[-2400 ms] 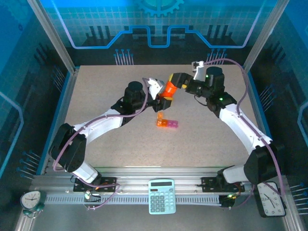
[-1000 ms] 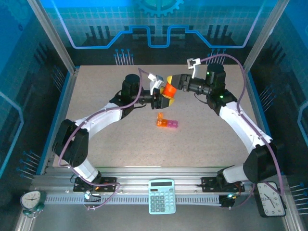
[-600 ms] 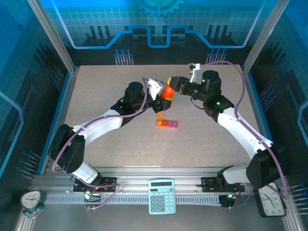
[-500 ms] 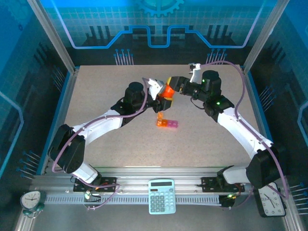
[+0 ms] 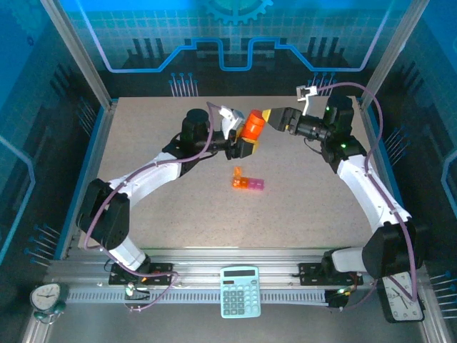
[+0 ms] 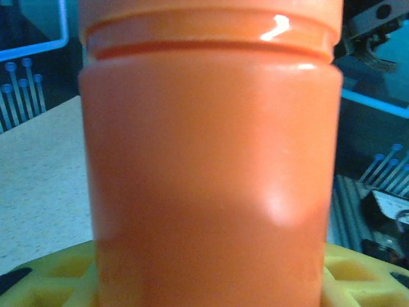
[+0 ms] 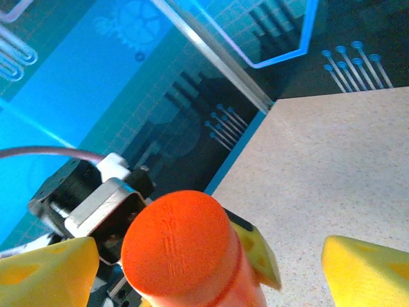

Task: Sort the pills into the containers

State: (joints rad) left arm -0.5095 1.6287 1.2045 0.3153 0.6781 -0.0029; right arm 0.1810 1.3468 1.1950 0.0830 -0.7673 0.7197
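1. Bare speckled table (image 5: 143,214) across the lower half and both sides of the top view. Shut in by lit blue enclosure walls along the left, right and far edges.
2. Near the centre of that view, alone on the table: the containers (image 5: 246,183), a short orange and pink strip. Well apart from both grippers, with open room on every side.
3. Below the table's near edge, at bottom centre: a calculator (image 5: 240,291). At bottom left a green clock (image 5: 46,297), and at bottom right a dark clock (image 5: 403,294), partly covered by the right arm and its cable.
4. Too small to tell from above: whether the container lids stand open or shut, and where any pills lie. In the left wrist view, an orange bottle (image 6: 211,166) (image 5: 251,127) so close that it blurs, its top and base cut off.
5. Left gripper (image 5: 245,145), upper centre of the top view: clenched on the orange bottle and holding it above the table. Yellow pads (image 6: 45,281) at the bottle's lower sides, along the bottom of the left wrist view.
6. Right gripper (image 5: 267,115), just right of the bottle cap (image 7: 179,236) in the top view: released, jaws wide, grasping nothing. In the right wrist view, 2 yellow fingertips (image 7: 45,268) at the bottom corners, the cap between them with a gap on each side.
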